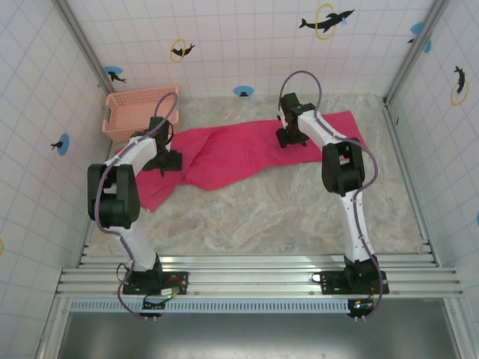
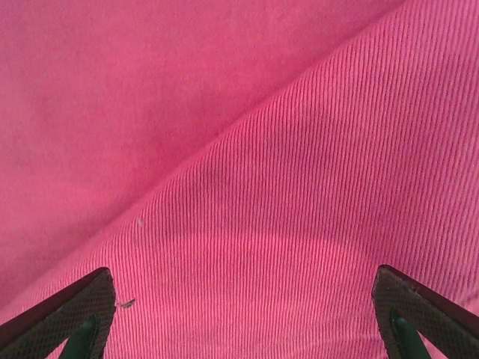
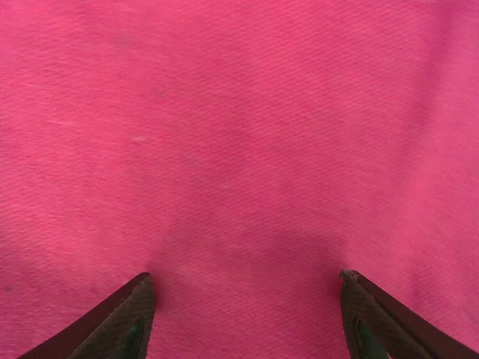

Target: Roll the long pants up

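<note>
My left hand point(image 2: 243, 271) is released, spread wide, close over the left end of the pants point(image 1: 232, 153). My right hand point(image 3: 245, 275) is likewise released over the right end, grasping nothing. Pants lie spread across the far bench point(image 1: 284, 217). Basket point(image 1: 138, 112) stands just beyond, far left.

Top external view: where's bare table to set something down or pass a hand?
Widest free patch: table between the long pants and the near rail. Narrower strip between pants and back wall, right of the pink lattice basket. Crowded: far-left corner, where basket, pants and left gripper sit close; right gripper hangs over the pants.
</note>
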